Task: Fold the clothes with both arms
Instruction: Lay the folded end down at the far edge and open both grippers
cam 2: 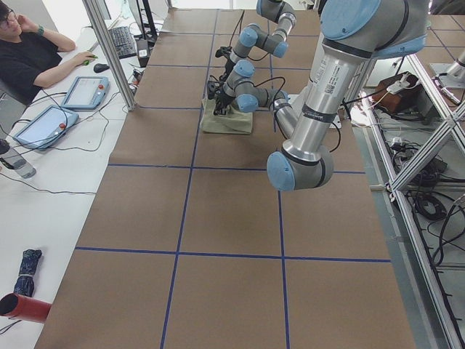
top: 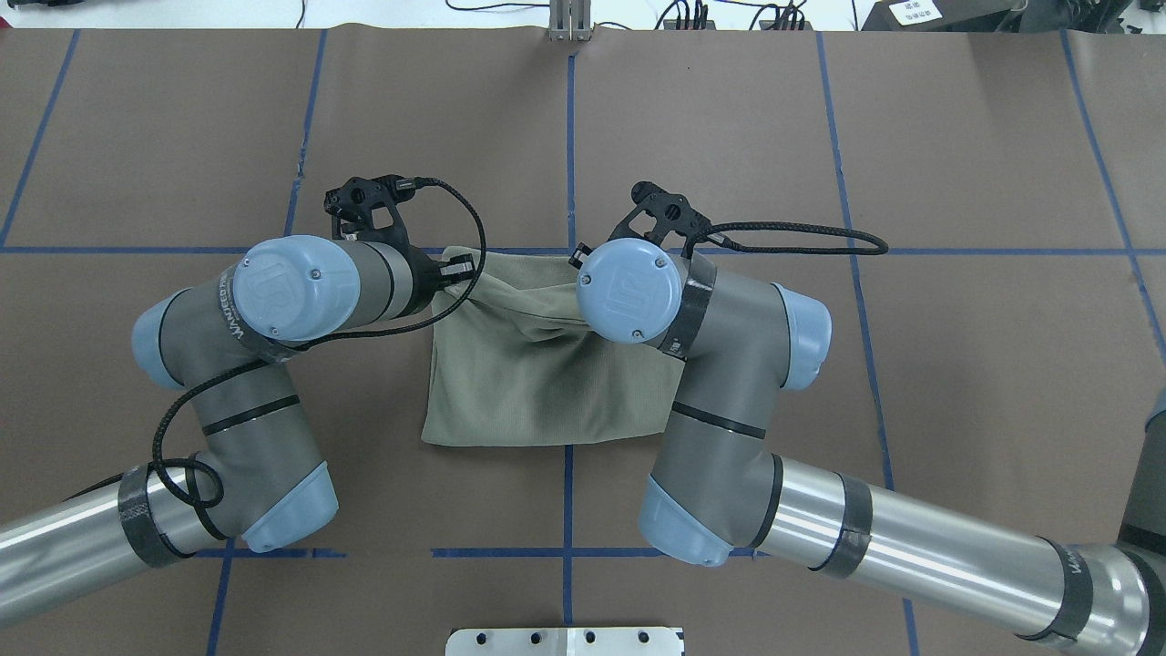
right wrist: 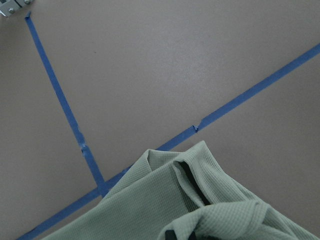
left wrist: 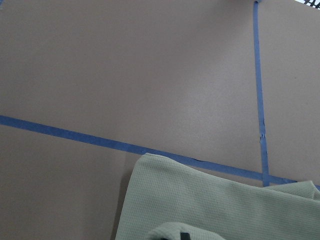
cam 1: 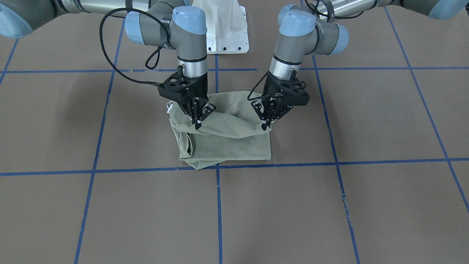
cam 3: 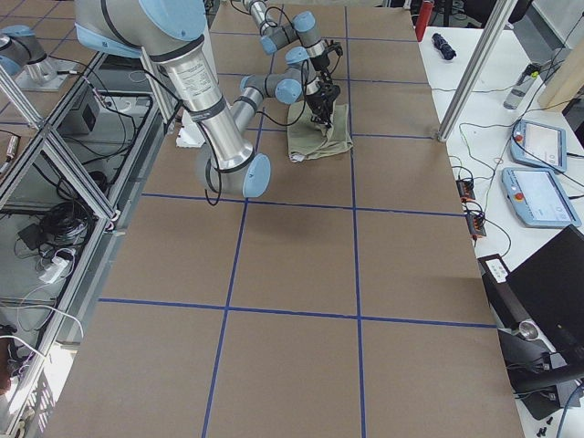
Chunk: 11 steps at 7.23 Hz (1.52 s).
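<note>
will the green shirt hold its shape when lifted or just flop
Probably floppy: the shirt sags in a curve between the left gripper and right gripper. Likely light, since the thin knit bunches into soft creases where pinched. Its textured weave probably resists slipping.

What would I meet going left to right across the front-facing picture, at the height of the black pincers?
White tag → the robot's right pincer → sagging middle of the green shirt → the robot's left pincer. Both pincers grip the shirt's lifted edge.
</note>
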Available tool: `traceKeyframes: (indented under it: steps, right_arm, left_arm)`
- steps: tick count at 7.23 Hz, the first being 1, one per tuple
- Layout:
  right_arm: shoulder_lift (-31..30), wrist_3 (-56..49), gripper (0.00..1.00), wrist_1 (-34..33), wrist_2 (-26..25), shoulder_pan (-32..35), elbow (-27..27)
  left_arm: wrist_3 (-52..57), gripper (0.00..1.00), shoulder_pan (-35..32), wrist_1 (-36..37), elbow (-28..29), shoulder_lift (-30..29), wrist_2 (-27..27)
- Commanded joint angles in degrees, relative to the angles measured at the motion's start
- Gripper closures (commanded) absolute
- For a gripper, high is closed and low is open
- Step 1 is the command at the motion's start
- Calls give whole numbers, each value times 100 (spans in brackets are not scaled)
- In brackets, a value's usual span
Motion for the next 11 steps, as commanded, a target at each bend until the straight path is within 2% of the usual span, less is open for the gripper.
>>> traceKeyframes:
  steps: [1,3,4,5,6,7,8,11]
  right_arm:
    - [69,-87,100,15,27,84,-278]
    - [69,-96,100,15,36,102,-313]
    - [69,-165,64,15,27,102,-322]
    - [164,-436,1,24,1,110,-339]
    - [278,-569,0,15,88,163,-305]
    - [375,-727,0,7,315,163,-261]
    - [341,-763,0,-11,378,128,-147]
    - [149,-930,0,-20,107,-512,-172]
  left_arm:
    - [65,100,-18,-56,214,-96,4]
    - [65,100,-35,-65,355,-176,4]
    - [109,90,-44,-99,355,-176,-4]
    - [405,1,-70,-126,321,-185,-22]
    - [887,0,-210,-117,242,-185,-100]
    - [1344,0,-559,-117,163,-133,-893]
    - [1827,0,-850,-117,66,-62,-1379]
    - [1850,0,-870,-135,39,9,-1375]
